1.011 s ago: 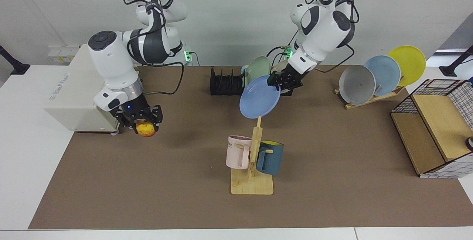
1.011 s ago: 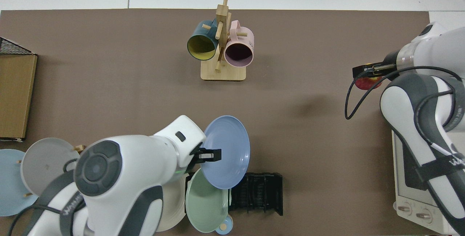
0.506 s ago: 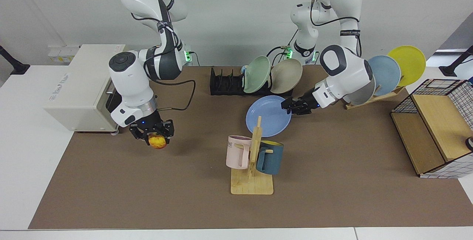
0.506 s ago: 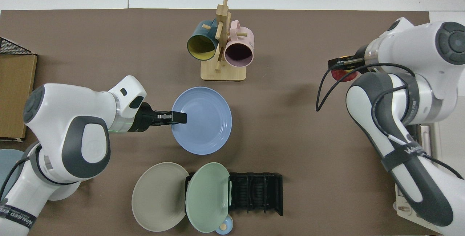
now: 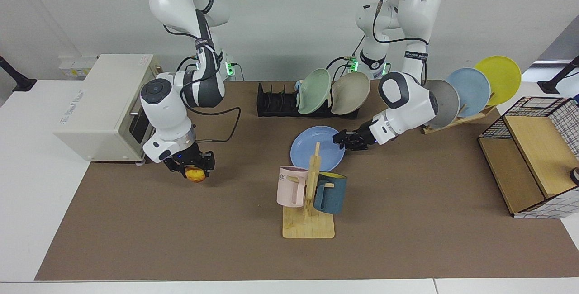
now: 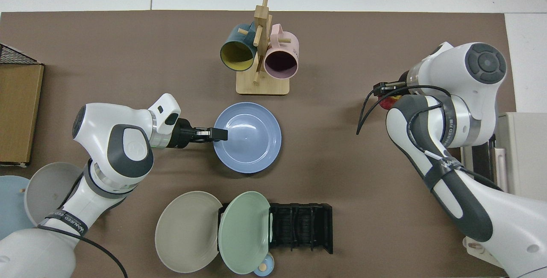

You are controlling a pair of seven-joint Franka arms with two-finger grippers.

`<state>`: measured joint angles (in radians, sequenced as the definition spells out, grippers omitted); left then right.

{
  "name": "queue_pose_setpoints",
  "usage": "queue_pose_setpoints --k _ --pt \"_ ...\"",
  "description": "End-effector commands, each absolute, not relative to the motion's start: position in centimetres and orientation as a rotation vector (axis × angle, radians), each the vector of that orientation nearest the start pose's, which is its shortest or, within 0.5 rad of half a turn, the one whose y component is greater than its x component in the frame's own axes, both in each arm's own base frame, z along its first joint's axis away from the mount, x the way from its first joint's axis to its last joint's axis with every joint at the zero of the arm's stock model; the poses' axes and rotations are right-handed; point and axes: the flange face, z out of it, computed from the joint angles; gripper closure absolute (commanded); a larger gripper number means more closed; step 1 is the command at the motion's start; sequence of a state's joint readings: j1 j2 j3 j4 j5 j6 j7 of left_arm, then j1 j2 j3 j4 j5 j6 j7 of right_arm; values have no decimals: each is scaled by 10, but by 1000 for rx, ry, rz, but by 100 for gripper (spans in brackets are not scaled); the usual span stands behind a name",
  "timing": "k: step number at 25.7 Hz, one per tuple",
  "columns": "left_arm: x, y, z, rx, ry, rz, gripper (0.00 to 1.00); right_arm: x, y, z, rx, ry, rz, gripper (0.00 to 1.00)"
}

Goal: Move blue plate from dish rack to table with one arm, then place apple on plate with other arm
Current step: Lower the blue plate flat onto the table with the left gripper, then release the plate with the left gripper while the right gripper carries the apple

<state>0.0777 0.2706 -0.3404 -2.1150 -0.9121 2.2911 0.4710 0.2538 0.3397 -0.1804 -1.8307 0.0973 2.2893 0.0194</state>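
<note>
The blue plate (image 5: 316, 148) (image 6: 248, 137) lies flat, low over the brown table (image 5: 181, 230) (image 6: 128, 55), just behind the mug stand; whether it touches the surface I cannot tell. My left gripper (image 5: 340, 139) (image 6: 218, 134) is shut on the plate's rim, on the side away from my right arm. The black dish rack (image 5: 276, 101) (image 6: 303, 226) stands behind, with a green and a beige plate leaning in it. My right gripper (image 5: 192, 167) (image 6: 382, 94) hangs low beside the white appliance, shut on the red-yellow apple (image 5: 195, 175) (image 6: 386, 100).
A wooden mug stand (image 5: 310, 194) (image 6: 260, 55) holds a pink and a dark blue mug directly in front of the plate. A slanted wooden rack (image 5: 457, 120) carries grey, pale blue and yellow plates. A wire-and-wood crate (image 5: 533, 158) and a white appliance (image 5: 99, 104) flank the table.
The left arm swung the blue plate out of the rack area, laid it flat and lowered it toward the table near the mug stand. The right arm carried the apple lower and inward.
</note>
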Motion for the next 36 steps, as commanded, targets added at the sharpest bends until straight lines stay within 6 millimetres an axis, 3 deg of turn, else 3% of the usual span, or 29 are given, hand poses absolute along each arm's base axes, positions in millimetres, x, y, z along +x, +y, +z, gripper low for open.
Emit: queue_pose_setpoints --k 1,2,6,13,16,21,26,29,36 --pt "553 -174 297 2392 -90 39 80 628 50 363 -3111 -4 -189 100" --pt "553 -176 298 2391 -92 42 77 627 52 365 -3109 4 -188 100" --pt "552 -177 297 2386 -82 41 50 624 78 380 -3098 -11 -206 100" --pt "556 -189 316 2409 -31 46 37 615 126 393 -3089 5 -185 100" --pt "562 -195 341 2449 -23 66 36 607 152 403 -3087 40 -189 100" --pt "568 -198 379 2551 -18 74 34 591 213 412 -3069 64 -194 100" --pt "566 -194 439 2617 -8 80 34 582 241 417 -3056 56 -201 100" --pt "563 -180 477 2671 -13 109 33 576 263 422 -3044 44 -212 100" --pt "555 -169 540 2841 -152 71 33 558 321 418 -3013 95 -228 100"
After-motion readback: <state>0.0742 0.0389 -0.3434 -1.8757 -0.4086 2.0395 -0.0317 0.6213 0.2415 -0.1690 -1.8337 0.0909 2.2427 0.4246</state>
